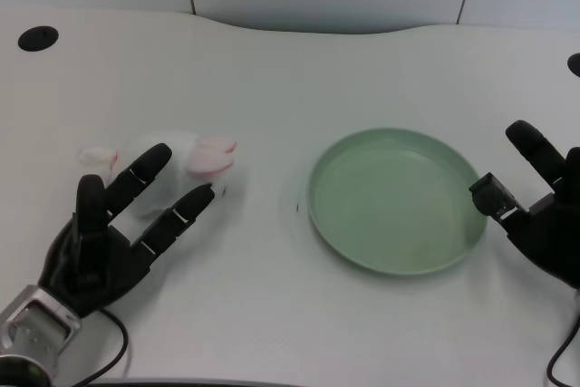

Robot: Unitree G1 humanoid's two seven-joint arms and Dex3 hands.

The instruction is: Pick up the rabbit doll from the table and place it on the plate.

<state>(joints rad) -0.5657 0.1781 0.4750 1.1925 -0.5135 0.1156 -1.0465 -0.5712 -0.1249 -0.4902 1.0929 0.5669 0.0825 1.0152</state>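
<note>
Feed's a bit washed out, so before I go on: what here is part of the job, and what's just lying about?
Part of the job:
- rabbit doll, white, on the table
- green plate, nothing on it
- left hand, fingers spread in front of the doll

Just there:
- right hand, idle
- white table
- dark hole in the tabletop

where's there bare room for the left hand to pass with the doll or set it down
The green plate holds nothing, so its whole inside is free. Bare table runs between the rabbit doll and the plate's left rim, also along the near edge below the plate. It is crowded at the left, where the left hand reaches over the doll, and at the right, where the right hand is by the plate's rim.
</note>
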